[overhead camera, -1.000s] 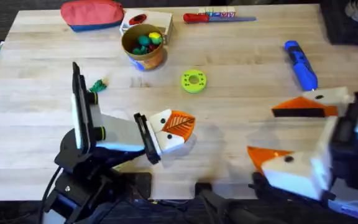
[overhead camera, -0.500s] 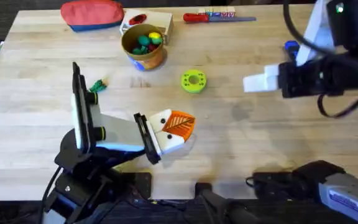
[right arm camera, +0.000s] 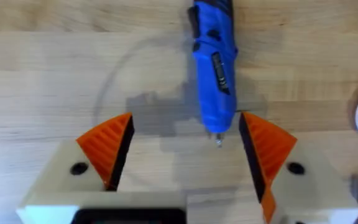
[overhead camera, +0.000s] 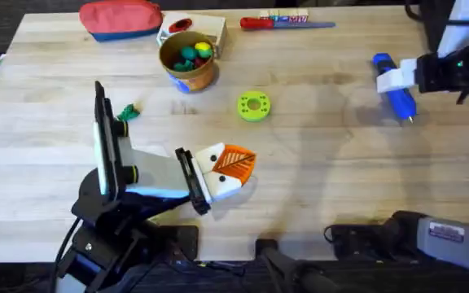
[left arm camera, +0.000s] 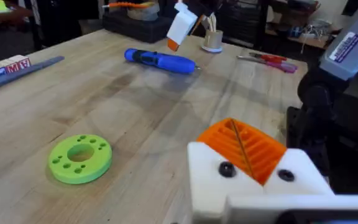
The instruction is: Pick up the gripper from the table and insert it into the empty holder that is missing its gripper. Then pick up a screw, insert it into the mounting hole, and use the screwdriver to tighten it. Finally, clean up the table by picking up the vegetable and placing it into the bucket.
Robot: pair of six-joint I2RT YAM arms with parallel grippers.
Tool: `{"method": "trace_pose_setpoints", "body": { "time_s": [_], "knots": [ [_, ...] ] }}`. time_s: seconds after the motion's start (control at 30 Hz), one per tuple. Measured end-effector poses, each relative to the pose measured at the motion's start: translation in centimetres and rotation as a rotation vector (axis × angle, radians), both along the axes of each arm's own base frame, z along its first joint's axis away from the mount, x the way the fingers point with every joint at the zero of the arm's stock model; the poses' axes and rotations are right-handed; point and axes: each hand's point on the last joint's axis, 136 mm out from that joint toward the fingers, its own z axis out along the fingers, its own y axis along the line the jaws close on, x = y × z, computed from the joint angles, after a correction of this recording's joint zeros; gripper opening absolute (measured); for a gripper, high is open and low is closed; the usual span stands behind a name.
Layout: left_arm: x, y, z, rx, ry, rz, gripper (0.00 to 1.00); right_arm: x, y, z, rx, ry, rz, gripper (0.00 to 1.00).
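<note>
Step in hand: by my reading, fetching the screwdriver (overhead camera: 394,85); the right claw (right arm camera: 185,146) hangs over it near the desk's (overhead camera: 316,179) far right edge.
Right claw: fingers spread wide, orange pads either side of the screwdriver's bit end, not yet touching the blue body.
Left claw: (overhead camera: 233,165) rests low at mid-desk, pads pressed together with nothing between them that I can make out. Both its white mounts carry orange pads, so the insert looks already fitted.
Screwdriver: lies flat, bit pointing toward the robot, black section at the far end.
Doing it well: come down farther along the thick blue barrel rather than at the bit, so the tool hangs balanced; keep the pads square across its width and close evenly, since a round body can roll out of a skewed pinch.
Green disc: (overhead camera: 253,106) between bucket and left claw, apart from both; whether it holds screws I cannot tell.
Vegetable: (overhead camera: 127,112) on the desk beside the left arm, well left of the disc, still outside the bucket.
Bucket: (overhead camera: 188,59) at the far side, holding yellow, red and green toy foods.
</note>
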Motion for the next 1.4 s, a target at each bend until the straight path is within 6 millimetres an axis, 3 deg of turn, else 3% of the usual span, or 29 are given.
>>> {"method": "trace_pose_setpoints", "body": {
  "time_s": [0.03,0.07,0.1,0.43,0.73,0.83,1.13,1.3,1.4],
  "knots": [
    [0.0,0.0,0.0,0.000,0.000,0.000,0.010,0.4,-0.5,-0.5,-0.003,0.024,0.008,0.990],
    [0.0,0.0,0.0,0.000,0.000,0.000,0.010,2.3,-1.9,-2.1,-0.009,0.102,0.053,0.990],
    [0.0,0.0,0.0,0.000,0.000,0.000,0.010,3.1,-2.2,-2.6,-0.012,0.117,0.071,0.990],
    [0.0,0.0,0.0,0.000,0.000,0.000,0.010,9.1,-4.4,-4.4,-0.054,0.133,0.177,0.989],
    [0.0,0.0,0.0,0.000,0.000,0.000,0.010,10.5,-4.7,-7.4,-0.049,0.147,0.194,0.989],
    [0.0,0.0,0.0,0.000,0.000,0.000,0.010,10.6,-4.8,-7.8,-0.048,0.150,0.198,0.944],
    [0.0,0.0,0.0,0.000,0.000,0.000,0.010,10.6,-4.6,-9.3,-0.027,0.174,0.207,0.697],
    [0.0,0.0,0.0,0.000,0.000,0.000,0.010,10.8,-4.4,-9.3,-0.016,0.164,0.215,0.436],
    [0.0,0.0,0.0,0.000,0.000,0.000,0.010,10.8,-4.4,-9.3,-0.016,0.164,0.219,0.158]
  ]
}}
